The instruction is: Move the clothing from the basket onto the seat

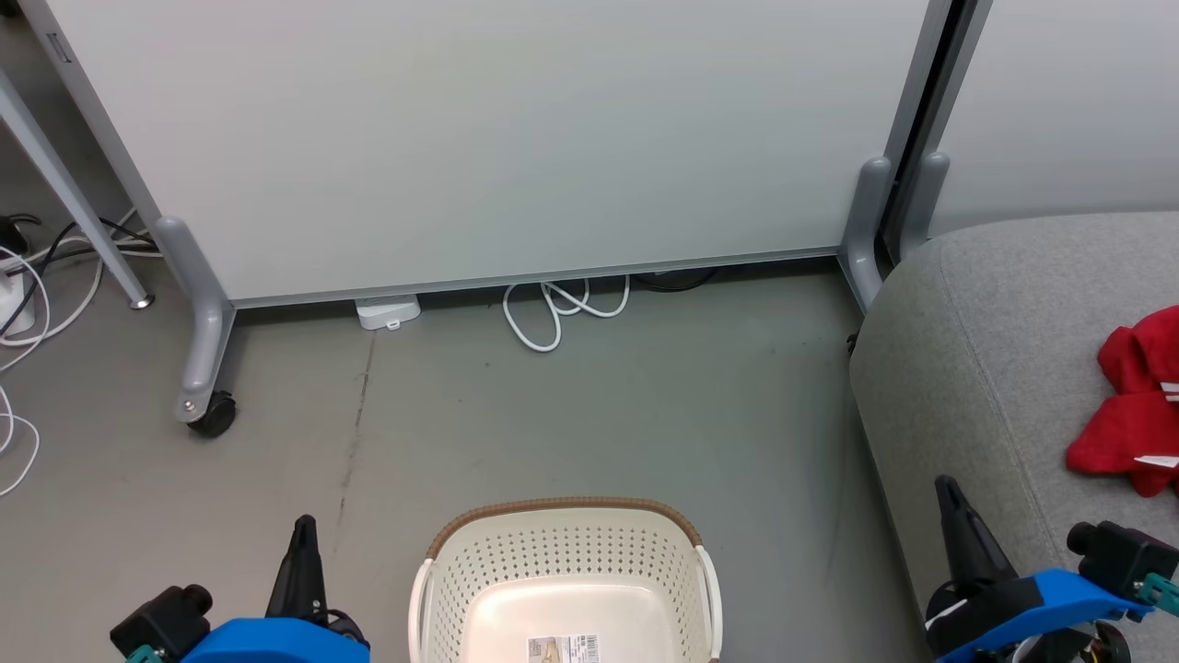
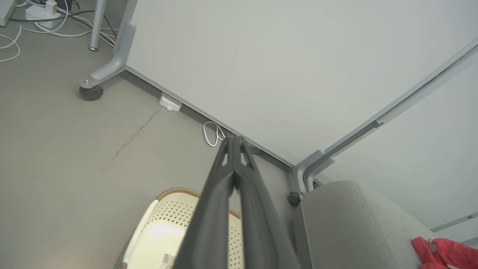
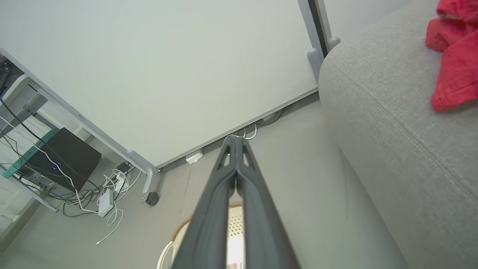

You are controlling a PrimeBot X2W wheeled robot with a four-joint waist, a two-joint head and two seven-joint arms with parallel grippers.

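Your task looks finished, or very nearly. The laundry basket (image 1: 564,551) stands on the floor between your arms. What you can see of its inside is bare cream plastic with only a printed label (image 1: 564,648) on the bottom. Its near end is cut off by the head view's lower edge, so something could lie there unseen. The red clothing (image 1: 1138,405) lies bunched on the grey sofa (image 1: 976,368), well apart from the basket; whether both garments are in that heap you cannot tell. Your left pincer (image 1: 304,527) and right pincer (image 1: 945,488) are closed tight, fingers pressed together, holding nothing.
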